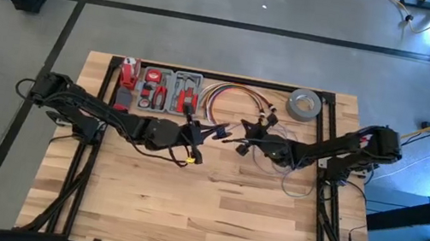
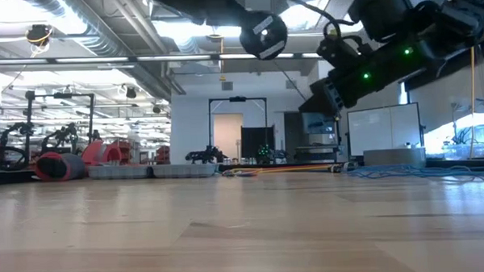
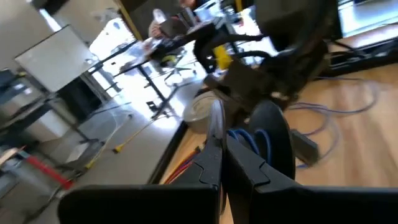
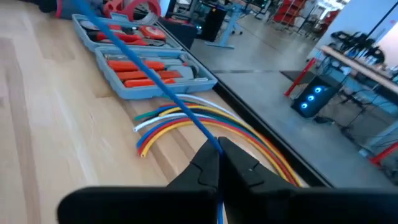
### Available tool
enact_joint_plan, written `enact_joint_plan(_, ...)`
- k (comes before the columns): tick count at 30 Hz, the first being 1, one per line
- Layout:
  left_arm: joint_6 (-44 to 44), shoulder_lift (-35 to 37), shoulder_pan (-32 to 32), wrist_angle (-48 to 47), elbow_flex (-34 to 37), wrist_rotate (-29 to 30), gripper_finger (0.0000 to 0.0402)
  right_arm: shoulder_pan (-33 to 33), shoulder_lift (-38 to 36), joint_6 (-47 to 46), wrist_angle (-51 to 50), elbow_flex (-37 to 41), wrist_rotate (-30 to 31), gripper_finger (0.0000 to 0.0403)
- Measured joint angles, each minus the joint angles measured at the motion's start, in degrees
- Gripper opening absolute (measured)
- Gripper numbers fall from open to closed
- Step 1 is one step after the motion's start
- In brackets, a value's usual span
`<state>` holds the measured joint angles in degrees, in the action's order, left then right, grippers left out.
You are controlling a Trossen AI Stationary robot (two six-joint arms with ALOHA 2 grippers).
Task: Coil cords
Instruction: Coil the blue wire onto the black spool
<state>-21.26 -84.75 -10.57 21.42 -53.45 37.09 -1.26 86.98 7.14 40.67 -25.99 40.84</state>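
The thin blue wire (image 4: 134, 53) runs in a straight line through the air between my two grippers over the table's far middle. Its slack loops (image 1: 296, 183) lie on the wood near my right arm. A round black disc (image 2: 263, 34) hangs high beside my left gripper (image 3: 222, 155), with a few blue turns (image 3: 249, 140) beside it. My left gripper (image 1: 215, 131) is shut. My right gripper (image 4: 217, 152) is shut on the wire and stands close to the left one (image 1: 251, 139). My left gripper is shut with the blue turns (image 3: 239, 134) and the black disc right at its fingertips. The fingers lie about level, coming from the table's left. Which part sits between them is hidden by the fingers themselves. The disc is clear of the table. My right gripper pinches the blue wire (image 4: 210, 142) between its two fingertips, a single strand. The fingers come about level from the table's right and point slightly down. From the tips the wire leads away straight, lifted off the table.
A grey tool case (image 1: 163, 91) with red-handled tools sits at the far left. A bundle of red, yellow and white cables (image 1: 232, 97) curves beside it, and a grey tape roll (image 1: 304, 104) lies at the far right. Bare wood stretches toward the near edge (image 1: 199, 222).
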Motion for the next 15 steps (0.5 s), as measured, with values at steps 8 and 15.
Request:
enact_joint_plan(8,1.8,0.0,2.3,-5.0,0.0,-1.0,0.0,-0.3,-4.8,-1.0,-0.3,0.3,-3.5,0.0004)
enact_joint_plan(15,1.5,0.0,2.9,-6.6,0.0,-0.9,0.0,-0.3,-7.7,-6.1,-0.7,0.3,-9.7,0.0003)
